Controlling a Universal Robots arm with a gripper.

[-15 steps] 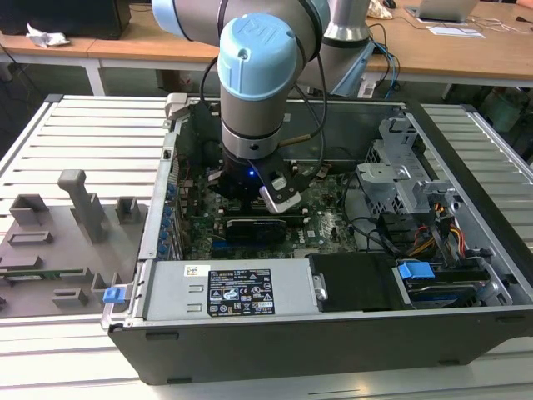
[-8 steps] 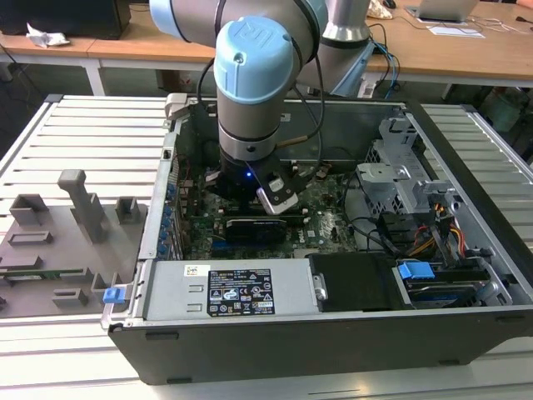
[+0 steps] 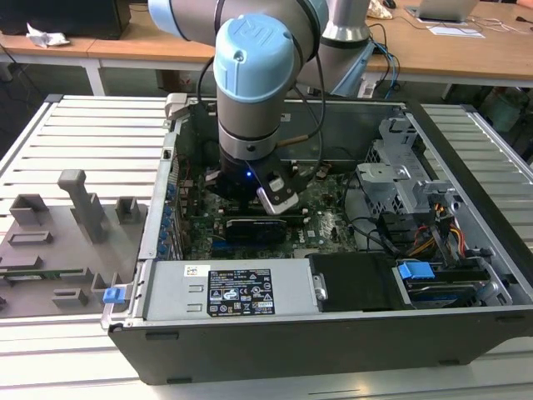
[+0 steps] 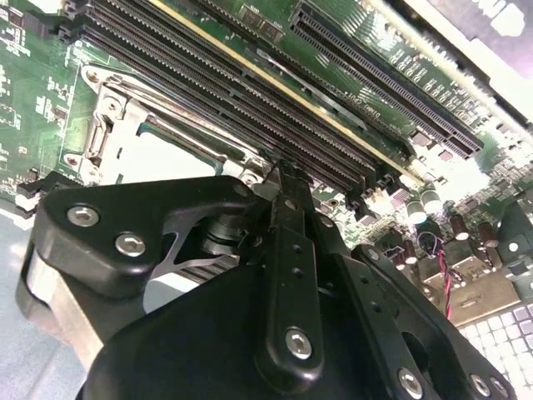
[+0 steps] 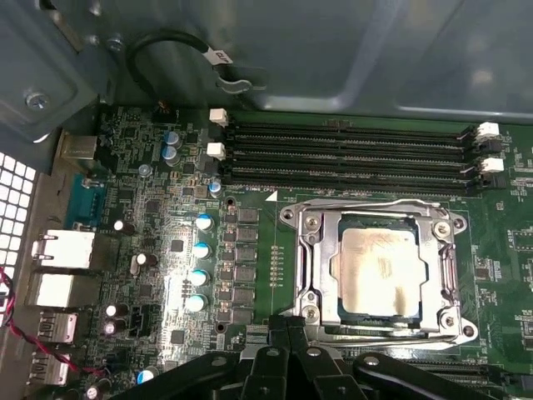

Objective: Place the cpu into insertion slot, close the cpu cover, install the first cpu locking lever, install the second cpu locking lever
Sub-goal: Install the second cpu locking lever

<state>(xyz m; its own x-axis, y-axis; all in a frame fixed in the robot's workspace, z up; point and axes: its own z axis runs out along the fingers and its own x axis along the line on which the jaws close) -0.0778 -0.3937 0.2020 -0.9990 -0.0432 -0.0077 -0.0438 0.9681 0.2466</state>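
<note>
Motherboard [image 5: 166,250]: cpu [image 5: 379,271] beside fingers [image 5: 287,333]

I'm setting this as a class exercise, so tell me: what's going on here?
A robot arm reaches into an open computer case, its gripper hovering just beside the processor socket on the green motherboard. The cpu already sits in the socket, and the cpu cover lies closed around it. The gripper carries nothing.
</note>
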